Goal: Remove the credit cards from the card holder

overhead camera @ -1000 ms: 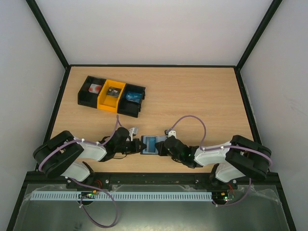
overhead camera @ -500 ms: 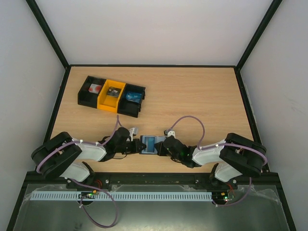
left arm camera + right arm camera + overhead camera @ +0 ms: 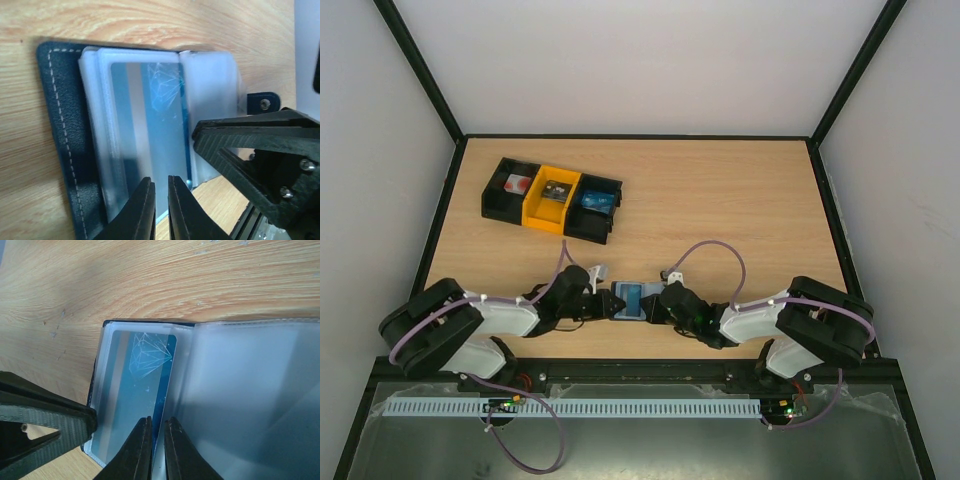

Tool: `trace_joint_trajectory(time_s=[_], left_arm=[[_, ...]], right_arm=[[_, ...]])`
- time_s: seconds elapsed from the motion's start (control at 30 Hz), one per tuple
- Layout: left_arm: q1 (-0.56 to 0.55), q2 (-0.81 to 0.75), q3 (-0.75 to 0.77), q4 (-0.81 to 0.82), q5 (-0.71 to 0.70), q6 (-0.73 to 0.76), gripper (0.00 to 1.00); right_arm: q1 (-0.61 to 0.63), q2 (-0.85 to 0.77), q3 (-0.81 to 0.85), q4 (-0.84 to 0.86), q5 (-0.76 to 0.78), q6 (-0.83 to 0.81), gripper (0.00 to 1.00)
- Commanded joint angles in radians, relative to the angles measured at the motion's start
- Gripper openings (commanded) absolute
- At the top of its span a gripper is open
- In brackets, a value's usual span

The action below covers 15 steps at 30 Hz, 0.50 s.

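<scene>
We find the card holder (image 3: 629,300) lying open on the table (image 3: 740,200), close to the near edge and about midway between left and right. The left gripper (image 3: 160,187) meets it from the left and the right gripper (image 3: 157,427) from the right.

One blue credit card (image 3: 137,390) sits in a clear sleeve (image 3: 102,145) on the left half of the holder. A white line drawing marks its far end. We cannot tell whether further cards lie beneath it. A second clear sleeve (image 3: 240,390) is folded over to the right.

The left gripper's fingers are drawn together to a thin slit over the near edge of the sleeved card, and the sleeve shows in the slit. The right gripper's fingers are likewise nearly together, over the sleeve edge beside the card.

A row of bins (image 3: 552,200), black, yellow and black, stands at the far left, well apart from the holder.
</scene>
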Motion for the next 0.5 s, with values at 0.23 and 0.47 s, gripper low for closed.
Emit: trace_joint_trajectory(time_s=[0.23,0.47], left_arm=[[-0.005,-0.042,0.011,-0.056,-0.035,0.015,0.07],[-0.006,0.008,0.001,-0.025,-0.032,0.013,0.03]], right_arm=[[-0.005,-0.007,-0.001,0.01,0.019,0.013,0.09],[-0.005,0.002,-0.006,0.018,0.01,0.017,0.09]])
